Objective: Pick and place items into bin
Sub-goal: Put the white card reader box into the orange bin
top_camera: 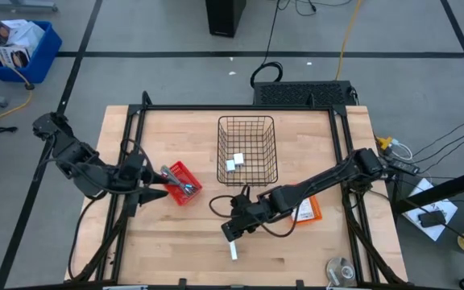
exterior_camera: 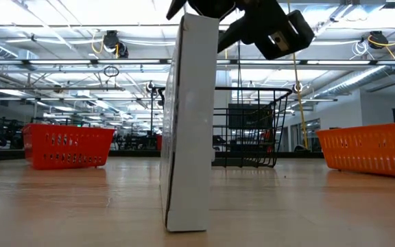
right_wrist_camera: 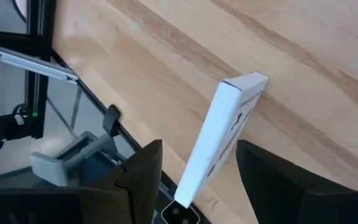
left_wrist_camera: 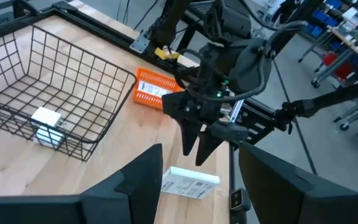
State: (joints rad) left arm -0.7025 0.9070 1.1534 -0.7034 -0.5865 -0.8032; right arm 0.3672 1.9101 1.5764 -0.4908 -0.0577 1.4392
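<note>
- Pale wood planks make up the table (top_camera: 167, 242), with a black wire bin (top_camera: 246, 151) near the middle holding two small white blocks (top_camera: 234, 162).
- Our thing in hand now is the flat white box (exterior_camera: 187, 123), standing on its narrow edge on the bare wood near the table's front edge, just in front of the right gripper (top_camera: 234, 228).
- We judge the box light, stiff and smooth-sided, probably cardboard; standing so thin, it will tip at a slight nudge.
- We would take it across its two broad faces, near the upper end, so it cannot pivot between the fingers.
- In the right wrist view the box rises between the right gripper's two dark fingers (right_wrist_camera: 135, 180), which stand apart on either side of it; we cannot tell whether they press its faces or only bracket it.
- The left gripper (top_camera: 153, 187) waits beside the small red tray (top_camera: 182, 184) at the left, where slim metal tools (top_camera: 176, 180) lie; its fingers are spread and hold nothing.
- An orange tray (top_camera: 306, 211) lies under the right arm.
</note>
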